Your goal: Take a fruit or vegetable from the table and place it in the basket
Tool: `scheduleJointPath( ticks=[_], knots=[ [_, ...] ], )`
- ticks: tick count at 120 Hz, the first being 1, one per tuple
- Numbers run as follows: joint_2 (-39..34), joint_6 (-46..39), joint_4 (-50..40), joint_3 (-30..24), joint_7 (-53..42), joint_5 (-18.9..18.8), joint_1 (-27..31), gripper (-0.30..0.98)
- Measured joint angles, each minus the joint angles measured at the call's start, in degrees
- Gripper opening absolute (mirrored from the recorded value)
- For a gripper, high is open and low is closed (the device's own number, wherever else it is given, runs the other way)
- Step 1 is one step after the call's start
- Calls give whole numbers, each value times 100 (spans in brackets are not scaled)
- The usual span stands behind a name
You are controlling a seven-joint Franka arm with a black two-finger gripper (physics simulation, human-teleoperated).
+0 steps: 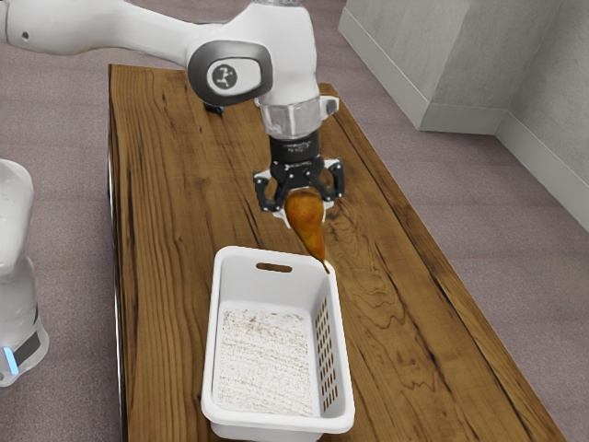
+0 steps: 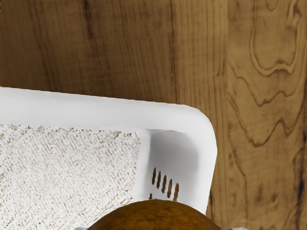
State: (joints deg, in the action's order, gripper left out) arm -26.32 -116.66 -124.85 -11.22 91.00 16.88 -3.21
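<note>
In the exterior view my gripper (image 1: 302, 208) points down with its fingers on both sides of a brown-orange pear (image 1: 307, 224), shut on its thick end. The pear's thin end hangs downward, in line with a corner of the white basket (image 1: 276, 422) as seen there. The basket stands upright on the table, and no fruit shows inside it. In the wrist view the rounded top of the pear (image 2: 153, 215) covers part of the basket (image 2: 207, 143) near one corner.
The wooden table (image 1: 405, 322) extends around the basket. A small dark object (image 1: 213, 109) lies behind the arm at the table's far part. A white robot-like body (image 1: 17, 267) stands beside the table at the exterior view's left.
</note>
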Motion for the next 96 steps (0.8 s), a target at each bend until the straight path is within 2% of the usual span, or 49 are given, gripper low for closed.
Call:
scheduleJointPath(
  ticks=[17,50,69,88,96],
  knots=[
    [-53,5,-32,-687,391,130,9,30],
    [-62,10,-160,-1265,1027,628,101,30],
    [-111,9,-181,-1335,1273,709,216,55],
    [-88,12,-183,-1353,1458,704,407,64],
    [-46,14,-222,-1344,1521,686,811,66]
  ],
)
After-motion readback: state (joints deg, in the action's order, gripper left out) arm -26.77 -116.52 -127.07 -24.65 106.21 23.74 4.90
